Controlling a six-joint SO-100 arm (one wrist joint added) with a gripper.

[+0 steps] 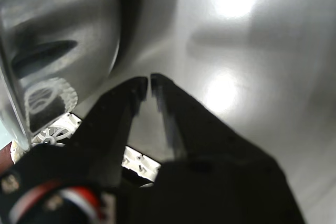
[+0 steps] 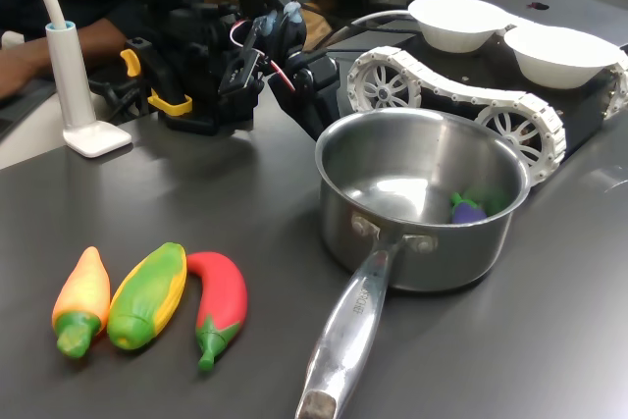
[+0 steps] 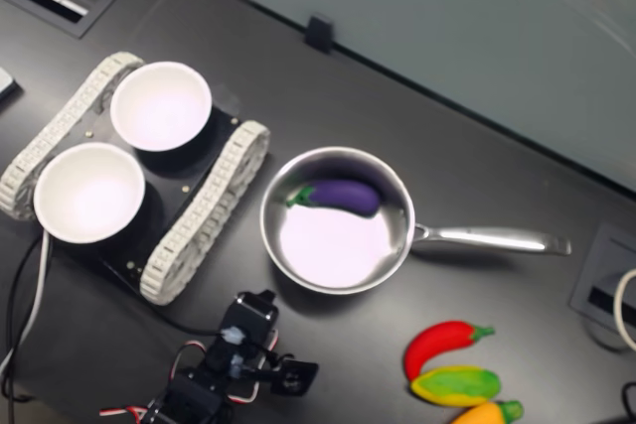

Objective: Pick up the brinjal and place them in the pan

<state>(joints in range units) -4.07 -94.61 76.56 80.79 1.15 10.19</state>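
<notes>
A purple brinjal (image 3: pixel 343 196) lies inside the steel pan (image 3: pixel 397 245) on a dark table (image 3: pixel 517 156), against the wall farthest from the arm in the second exterior view — its green cap pointing toward the tracked vehicle (image 3: pixel 204 211) carrying two white bowls (image 3: pixel 159 104). The gripper (image 1: pixel 146 83) sits outside the pan beside its wall, jaws nearly closed with only a thin gap, holding nothing. A red chilli (image 2: pixel 218 301), a corn (image 2: pixel 147 293) and an orange vegetable (image 2: pixel 80 296) lie together beside the handle.

Chilli (image 2: pixel 218 303), corn (image 2: pixel 147 294), 2 bowls (image 3: pixel 160 105)
</notes>
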